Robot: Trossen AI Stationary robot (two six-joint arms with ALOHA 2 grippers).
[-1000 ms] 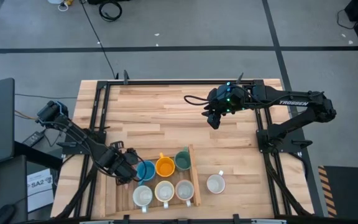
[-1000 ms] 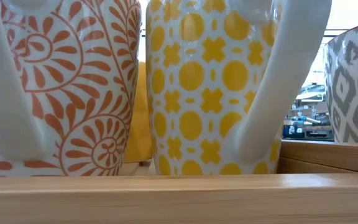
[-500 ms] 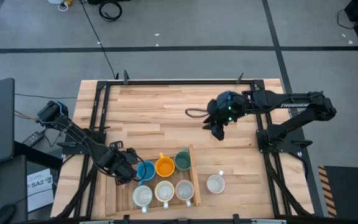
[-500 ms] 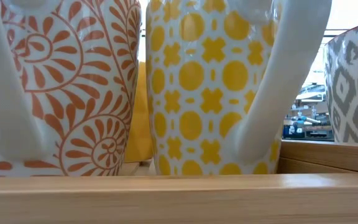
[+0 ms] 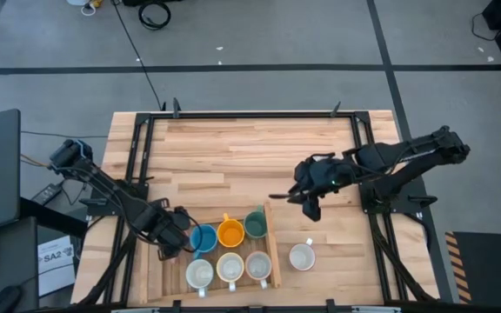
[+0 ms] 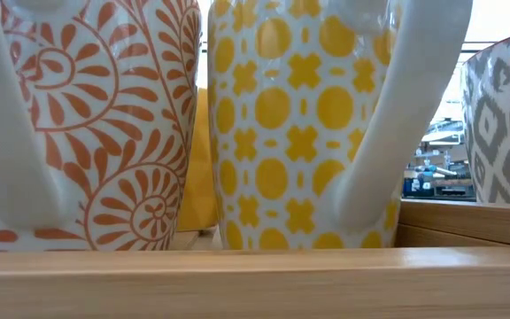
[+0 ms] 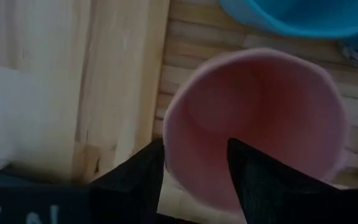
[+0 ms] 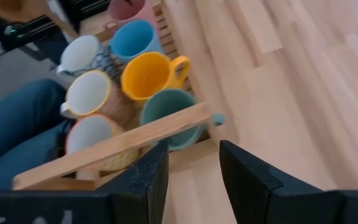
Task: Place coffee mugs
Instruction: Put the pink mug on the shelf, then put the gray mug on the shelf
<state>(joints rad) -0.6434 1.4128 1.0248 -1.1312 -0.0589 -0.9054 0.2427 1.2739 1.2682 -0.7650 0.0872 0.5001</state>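
Mugs fill most of the tray point(image 5: 273, 252) at the front of the bench point(image 5: 233, 156). At its left end, the left fingers point(image 7: 132, 186) stand apart around the wall of the pink mug point(image 7: 253, 112), one outside the rim and one inside, with some gap beside the wall. If this arm rises at a slant, a finger could hook the rim and tip the pink mug, or push it against the blue mug point(image 5: 203, 237) just beside it.

Next come the orange mug point(image 5: 230, 233) and the green mug point(image 5: 256, 225), with three white mugs in the row nearer the front.

The right fingers point(image 8: 253, 180) are also apart and hold nothing, above bare bench just past the tray's right rail. The last white mug point(image 5: 302, 256) stands alone on the bench, right of the tray. I judge that a low approach could strike the rail, and a grip off centre could make this mug slide or turn away.
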